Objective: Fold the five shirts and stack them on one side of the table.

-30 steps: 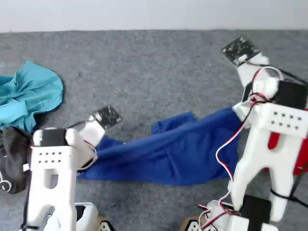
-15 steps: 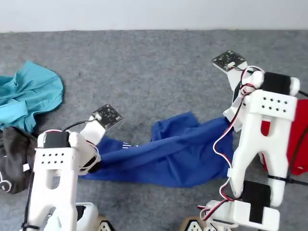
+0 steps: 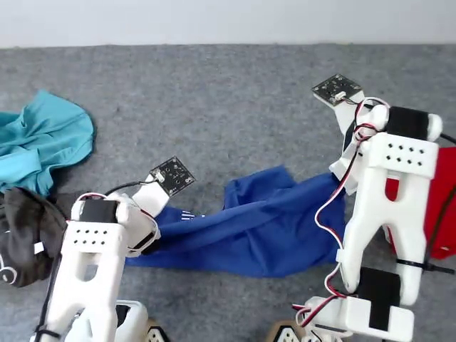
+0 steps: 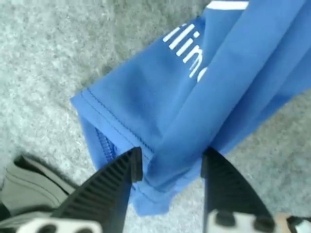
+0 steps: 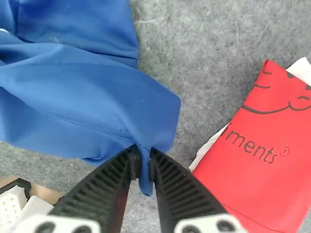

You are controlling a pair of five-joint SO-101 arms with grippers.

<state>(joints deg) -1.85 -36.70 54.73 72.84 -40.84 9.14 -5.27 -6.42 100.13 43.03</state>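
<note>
A blue shirt point(image 3: 263, 228) lies crumpled and stretched across the middle of the grey table, between the two arms. Its left end point(image 4: 218, 87) is a fold that runs between the fingers of my left gripper point(image 4: 171, 165), which stand apart, open around the cloth. My left arm point(image 3: 96, 242) is at the front left. My right gripper point(image 5: 145, 158) is shut on the edge of the shirt's right end point(image 5: 73, 97), well above the table. My right arm point(image 3: 388, 164) stands over that end.
A teal shirt point(image 3: 43, 142) is heaped at the far left, with a black shirt point(image 3: 21, 235) in front of it. A folded red shirt point(image 3: 443, 206) lies at the right edge, close beside my right gripper point(image 5: 262, 160). The back of the table is bare grey felt point(image 3: 214, 92).
My right arm moved down and lowered the shirt's right end, so the cloth slackened. My left arm then shifted a little to the right along the shirt's left end.
</note>
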